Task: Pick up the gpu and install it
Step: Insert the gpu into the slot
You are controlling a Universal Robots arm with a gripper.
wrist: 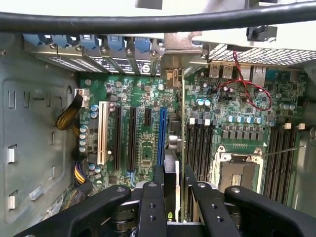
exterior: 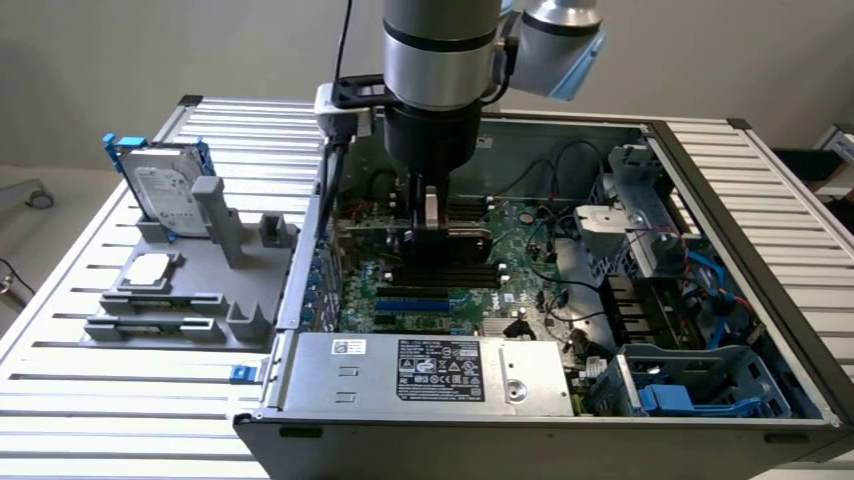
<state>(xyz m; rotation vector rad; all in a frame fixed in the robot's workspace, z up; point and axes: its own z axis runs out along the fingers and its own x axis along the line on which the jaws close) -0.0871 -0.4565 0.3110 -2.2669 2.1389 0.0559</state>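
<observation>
The gpu (wrist: 174,143) shows edge-on in the wrist view: a thin green board with a black cooler on one side. Its silver end bracket (wrist: 170,74) reaches the rear slot covers of the open computer case (exterior: 747,200). My gripper (wrist: 174,174) is shut on the gpu, one finger on each face. The card stands upright over the motherboard, just beside the blue expansion slot (wrist: 161,133). Whether it is seated in a slot I cannot tell. In the exterior view my gripper (exterior: 434,228) reaches straight down into the case with the gpu (exterior: 447,245) at its tip.
Memory sticks (wrist: 197,143) and the CPU socket (wrist: 237,170) lie close beside the card. Red wires (wrist: 247,86) and a black cable (wrist: 148,22) are nearby. The power supply (exterior: 427,370) lies along the case's near side in the exterior view. A grey fixture (exterior: 174,290) at the exterior view's left holds a hard drive (exterior: 167,190).
</observation>
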